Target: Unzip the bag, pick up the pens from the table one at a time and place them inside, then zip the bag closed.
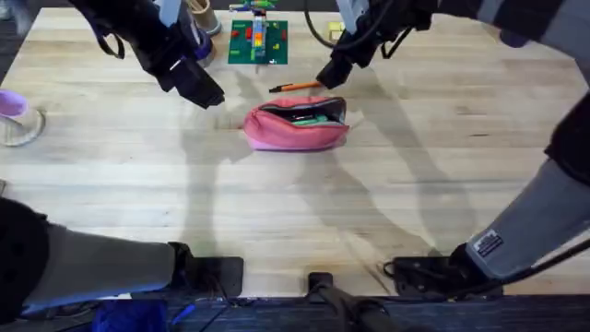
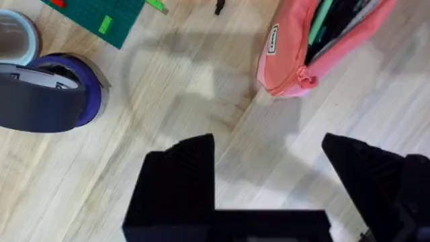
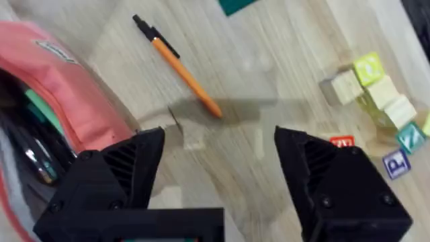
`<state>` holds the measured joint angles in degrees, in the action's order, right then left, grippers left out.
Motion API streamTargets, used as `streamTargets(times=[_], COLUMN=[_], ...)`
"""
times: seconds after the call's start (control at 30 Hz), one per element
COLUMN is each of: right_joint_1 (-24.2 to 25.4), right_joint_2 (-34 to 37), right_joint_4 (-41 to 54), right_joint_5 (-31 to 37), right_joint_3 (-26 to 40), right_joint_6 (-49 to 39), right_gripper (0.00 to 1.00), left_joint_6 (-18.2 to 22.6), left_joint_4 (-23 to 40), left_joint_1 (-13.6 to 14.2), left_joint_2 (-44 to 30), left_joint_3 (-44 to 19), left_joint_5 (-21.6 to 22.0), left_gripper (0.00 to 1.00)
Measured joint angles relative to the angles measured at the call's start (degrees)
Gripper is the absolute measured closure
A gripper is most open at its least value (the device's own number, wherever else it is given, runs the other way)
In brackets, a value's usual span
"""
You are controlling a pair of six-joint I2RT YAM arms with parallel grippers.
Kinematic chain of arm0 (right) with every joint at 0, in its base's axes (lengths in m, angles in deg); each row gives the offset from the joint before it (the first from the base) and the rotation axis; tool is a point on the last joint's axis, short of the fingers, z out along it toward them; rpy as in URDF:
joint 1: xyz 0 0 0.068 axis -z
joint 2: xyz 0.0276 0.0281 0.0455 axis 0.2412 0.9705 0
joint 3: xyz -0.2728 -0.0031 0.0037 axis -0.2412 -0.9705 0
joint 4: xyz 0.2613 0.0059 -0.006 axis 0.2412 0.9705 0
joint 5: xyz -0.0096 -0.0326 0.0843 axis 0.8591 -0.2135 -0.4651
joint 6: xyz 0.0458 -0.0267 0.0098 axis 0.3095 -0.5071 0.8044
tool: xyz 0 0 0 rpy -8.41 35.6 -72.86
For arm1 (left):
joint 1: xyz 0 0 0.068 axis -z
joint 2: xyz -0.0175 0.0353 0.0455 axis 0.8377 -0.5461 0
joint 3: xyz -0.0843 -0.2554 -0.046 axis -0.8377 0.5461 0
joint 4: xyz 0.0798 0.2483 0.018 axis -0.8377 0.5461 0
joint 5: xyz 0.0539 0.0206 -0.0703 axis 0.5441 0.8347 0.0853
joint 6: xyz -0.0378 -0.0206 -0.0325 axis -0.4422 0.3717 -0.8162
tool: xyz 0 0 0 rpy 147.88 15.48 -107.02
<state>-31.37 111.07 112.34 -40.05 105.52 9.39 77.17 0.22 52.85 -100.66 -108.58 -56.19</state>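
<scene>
On the table (image 1: 387,184), the bag (image 1: 297,124) is lying unzipped with pens inside, between the claws. The right claw (image 3: 218,144) is hovering wide open and empty, just short of the orange pen (image 3: 181,70), probably the next pick-up; its wrist view is showing lettered blocks (image 3: 376,94). The left claw (image 2: 269,158) is likewise gaping empty.

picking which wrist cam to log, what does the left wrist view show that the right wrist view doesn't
Left wrist alone: a roll of blue tape, with the open left claw over bare wood. Right wrist alone: the whole orange pen lying on the table, plus a cluster of small blocks, with the open right claw just short of the pen. Both share the pink bag, unzipped, with pens already inside.
</scene>
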Motion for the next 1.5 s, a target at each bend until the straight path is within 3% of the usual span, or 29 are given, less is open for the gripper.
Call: streamTargets(times=[0.5, 0.77, 1.03, 1.13, 1.5], right_joint_1=[-0.04, -0.17, -0.31, -0.37, -0.42], right_joint_2=[8.05, 11.32, 12.55, 13.24, 13.78], right_joint_4=[-2.33, -2.84, -7.63, -10.65, -10.65], right_joint_5=[-6.68, -8.48, -9.1, -9.03, -9.12], right_joint_3=[0.0, 0.06, 0.24, 0.24, 0.53], right_joint_6=[-3.33, -3.29, -1.61, -0.42, 0.36], right_gripper=[0.009, 0.066, 0.067, 0.109, 0.107], left_joint_6=[0.0, 0.0, 0.0, 0.0, 0.0], left_joint_4=[0.0, 0.0, 0.0, 0.0, 0.0], left_joint_1=[0.0, 0.0, 0.0, 0.0, -0.01], left_joint_2=[0.0, 0.0, 0.0, 0.0, 0.0], left_joint_3=[0.0, 0.0, 0.0, 0.0, 0.0], left_joint_5=[0.0, 0.0, 0.0, 0.0, 0.0], left_gripper=[0.008, 0.008, 0.008, 0.008, 0.007])
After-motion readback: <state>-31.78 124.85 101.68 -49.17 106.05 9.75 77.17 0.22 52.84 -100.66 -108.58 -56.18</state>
